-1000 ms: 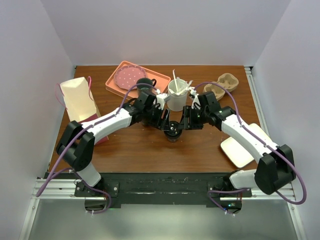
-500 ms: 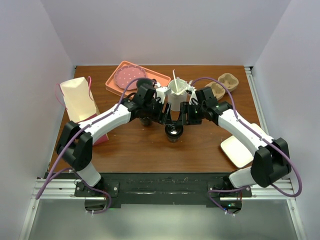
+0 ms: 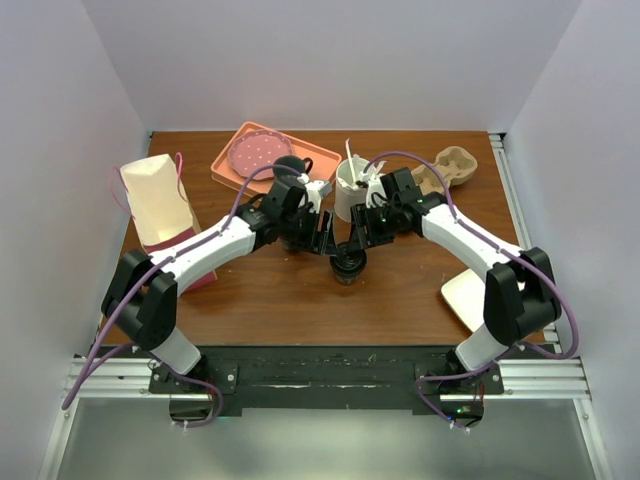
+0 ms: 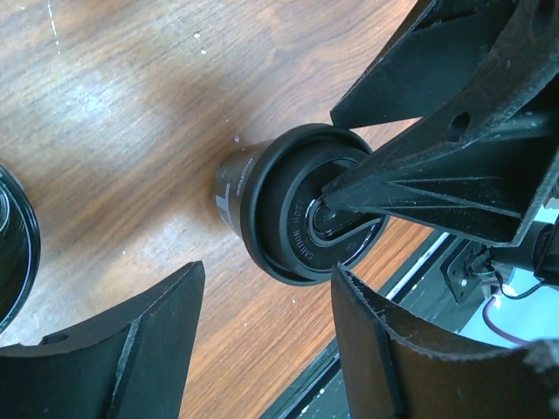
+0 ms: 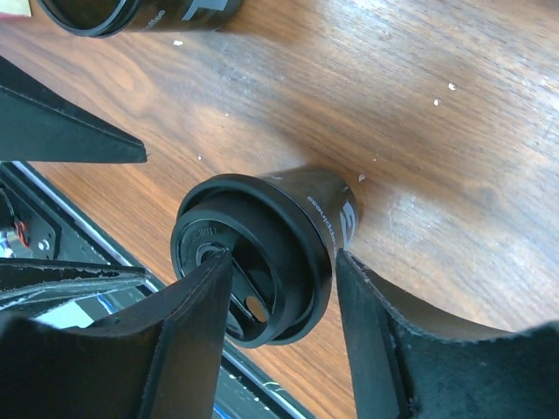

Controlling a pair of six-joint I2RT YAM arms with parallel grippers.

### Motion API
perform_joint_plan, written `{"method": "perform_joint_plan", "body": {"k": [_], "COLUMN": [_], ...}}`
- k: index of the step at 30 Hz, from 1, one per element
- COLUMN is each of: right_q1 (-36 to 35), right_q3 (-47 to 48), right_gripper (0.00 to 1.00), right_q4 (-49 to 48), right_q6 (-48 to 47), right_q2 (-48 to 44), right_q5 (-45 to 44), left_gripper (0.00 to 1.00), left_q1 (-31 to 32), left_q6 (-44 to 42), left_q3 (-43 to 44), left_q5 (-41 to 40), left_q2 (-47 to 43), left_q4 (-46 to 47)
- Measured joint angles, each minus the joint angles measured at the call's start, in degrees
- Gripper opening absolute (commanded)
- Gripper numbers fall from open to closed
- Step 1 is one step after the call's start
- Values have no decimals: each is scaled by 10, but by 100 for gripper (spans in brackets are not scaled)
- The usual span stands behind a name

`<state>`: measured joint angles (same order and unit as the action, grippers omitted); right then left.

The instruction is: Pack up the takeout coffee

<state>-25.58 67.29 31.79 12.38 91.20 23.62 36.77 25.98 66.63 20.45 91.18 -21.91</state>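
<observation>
Top view. Shows the takeout coffee (image 3: 349, 266) upright and lidded near the middle of the table (image 3: 260, 300), not yet in the paper bag (image 3: 158, 200) at the left edge. Finds both arms meeting over it, with the left gripper (image 3: 324, 242) and right gripper (image 3: 361, 238) tilted down from either side, probably one to steady and one to seat the lid or lift. Leaves bare wood toward the near edge. Crowds the far side with a white cup of stirrers (image 3: 352, 190), a pink tray (image 3: 315, 152) and a cardboard carrier (image 3: 445, 170). Suggests a leftward route along the front as the freest.

Left wrist. Looks onto the lid (image 4: 288, 223), with the left fingers (image 4: 113, 349) spread to either side and short of the cup wall: released, holding nothing. Catches one right fingertip resting on the lid's centre. Puts a second black cup (image 4: 10, 236) at the frame's left, near enough to clip in a sweep.

Right wrist. Sets one finger (image 5: 175, 349) across the lid top and the other just outside the rim, with half the lid between them. Cannot tell whether pinched or merely bracketed. Shows the second black cup (image 5: 131, 13), open-topped, at the top edge, apart from the coffee.
</observation>
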Motion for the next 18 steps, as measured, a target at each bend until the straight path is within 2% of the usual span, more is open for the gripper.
{"method": "perform_joint_plan", "body": {"k": [8, 18], "right_q1": [2, 2], "right_q3": [-24, -157], "right_gripper": [44, 40], "right_q4": [-26, -86], "right_q6": [5, 105], "right_q2": [-7, -128], "right_q5": [32, 23], "left_gripper": [62, 64], "left_q1": [0, 0], "left_q6": [15, 26], "left_q3": [-16, -19], "left_q5": [-3, -25], "left_q2": [0, 0], "left_q4": [12, 9]}}
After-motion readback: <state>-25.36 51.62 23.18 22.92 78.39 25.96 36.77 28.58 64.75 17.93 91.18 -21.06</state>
